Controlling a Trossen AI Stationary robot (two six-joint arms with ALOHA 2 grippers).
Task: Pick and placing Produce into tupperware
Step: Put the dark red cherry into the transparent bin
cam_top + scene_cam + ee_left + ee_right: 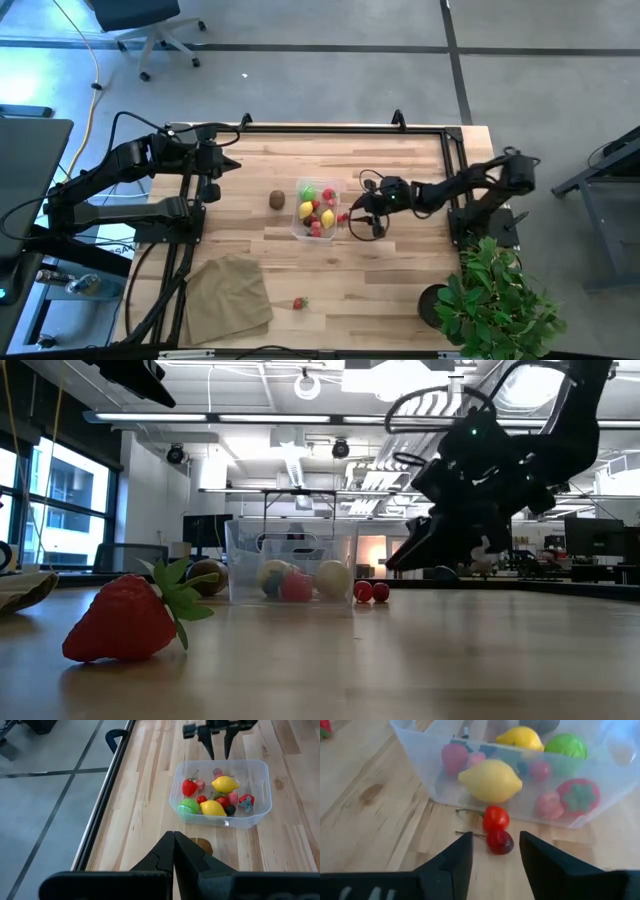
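Note:
The clear tupperware (pixel 296 226) stands mid-table and holds lemons (pixel 491 781), a green ball (pixel 566 746) and red fruits. Two red cherries (pixel 496 827) lie on the wood against its right wall. My right gripper (pixel 495 844) is open, low over the table. Its fingers stand on either side of the darker cherry without touching it. A brown kiwi (pixel 277 200) rests on the table left of the tub. A strawberry (pixel 298 303) lies near the front edge. My left gripper (pixel 174 839) is shut and empty, held high at the far left.
A tan cloth (pixel 228 292) lies at the front left. A leafy potted plant (pixel 495 300) stands at the front right corner. A black rail (pixel 340 128) frames the table's far edge. Bare wood stretches between the tub and the front edge.

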